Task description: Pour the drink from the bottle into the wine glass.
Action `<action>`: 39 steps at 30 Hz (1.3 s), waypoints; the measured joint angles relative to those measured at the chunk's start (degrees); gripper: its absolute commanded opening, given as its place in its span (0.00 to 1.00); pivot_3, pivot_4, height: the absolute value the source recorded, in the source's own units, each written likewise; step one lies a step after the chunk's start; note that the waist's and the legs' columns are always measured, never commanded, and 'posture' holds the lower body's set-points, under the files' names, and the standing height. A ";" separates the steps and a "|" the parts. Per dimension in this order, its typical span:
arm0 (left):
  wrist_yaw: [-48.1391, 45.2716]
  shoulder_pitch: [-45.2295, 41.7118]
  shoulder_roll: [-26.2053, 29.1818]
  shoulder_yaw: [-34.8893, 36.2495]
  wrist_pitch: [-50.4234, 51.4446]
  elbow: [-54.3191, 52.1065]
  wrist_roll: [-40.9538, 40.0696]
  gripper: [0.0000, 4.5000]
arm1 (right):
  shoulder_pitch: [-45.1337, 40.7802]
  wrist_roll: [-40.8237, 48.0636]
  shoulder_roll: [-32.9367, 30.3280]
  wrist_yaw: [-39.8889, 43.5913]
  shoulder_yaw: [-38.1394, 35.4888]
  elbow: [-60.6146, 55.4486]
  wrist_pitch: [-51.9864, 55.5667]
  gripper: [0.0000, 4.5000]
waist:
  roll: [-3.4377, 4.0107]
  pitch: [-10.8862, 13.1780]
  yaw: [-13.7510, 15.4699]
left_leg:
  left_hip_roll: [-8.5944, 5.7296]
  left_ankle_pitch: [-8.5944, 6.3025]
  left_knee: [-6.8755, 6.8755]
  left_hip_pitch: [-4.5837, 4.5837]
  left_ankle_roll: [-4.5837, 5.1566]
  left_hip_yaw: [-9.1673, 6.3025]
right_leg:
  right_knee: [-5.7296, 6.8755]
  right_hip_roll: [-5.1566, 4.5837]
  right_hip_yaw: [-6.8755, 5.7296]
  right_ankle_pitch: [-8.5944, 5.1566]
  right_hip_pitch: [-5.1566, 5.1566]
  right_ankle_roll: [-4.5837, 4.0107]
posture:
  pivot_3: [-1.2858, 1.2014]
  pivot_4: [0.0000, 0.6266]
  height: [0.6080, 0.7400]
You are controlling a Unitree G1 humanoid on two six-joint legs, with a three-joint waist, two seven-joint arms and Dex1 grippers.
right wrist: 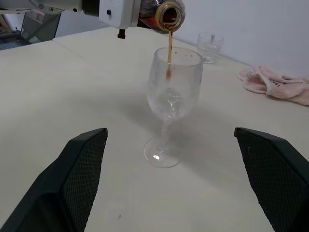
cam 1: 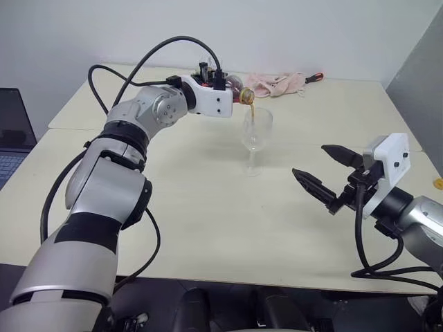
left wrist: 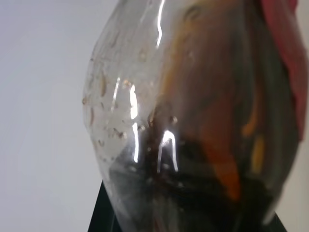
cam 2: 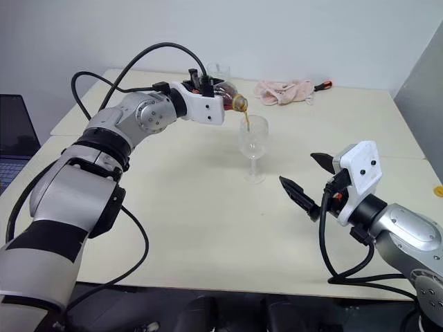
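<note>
Pour under way | my left gripper (cam 2: 220,97) clamps the bottle (cam 2: 230,93), tipped | the drink (right wrist: 169,44) streams from its mouth into the wine glass (right wrist: 170,101) just below | bowl nearly empty | my right gripper (cam 1: 325,171) spread, idle, well clear

Table (cam 1: 208,228) carries wine glass (cam 1: 255,138), tumbler (right wrist: 210,47), cloth (cam 1: 277,84).

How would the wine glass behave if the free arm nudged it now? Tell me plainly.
The wine glass would probably tip easily: a tall bowl stands on a thin stem over a small foot. It is likely light, since only a thin stream of drink is reaching it from the bottle. Clear thin glass looks fragile and probably slippery on the smooth table.
</note>
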 measured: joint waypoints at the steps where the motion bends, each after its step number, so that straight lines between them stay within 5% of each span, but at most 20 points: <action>1: 0.26 -0.30 0.01 -0.36 0.01 0.01 0.29 0.22 | 0.00 -0.05 -0.23 -0.05 0.00 0.06 -0.02 1.00 | 0.00 0.00 0.00 | 0.00 0.00 0.00 0.00 0.00 0.00 | 0.00 0.00 0.00 0.00 0.00 0.00 | 0.52 0.24 1.00; 39: 6.33 -2.02 1.15 -6.01 1.07 0.55 6.30 0.22 | -0.77 -0.07 -2.28 -1.05 -0.12 0.51 -2.16 1.00 | 0.00 0.00 0.00 | -0.03 0.01 0.07 0.02 -0.01 0.00 | 0.07 -0.02 0.01 0.15 0.01 -0.24 | 0.52 0.24 1.00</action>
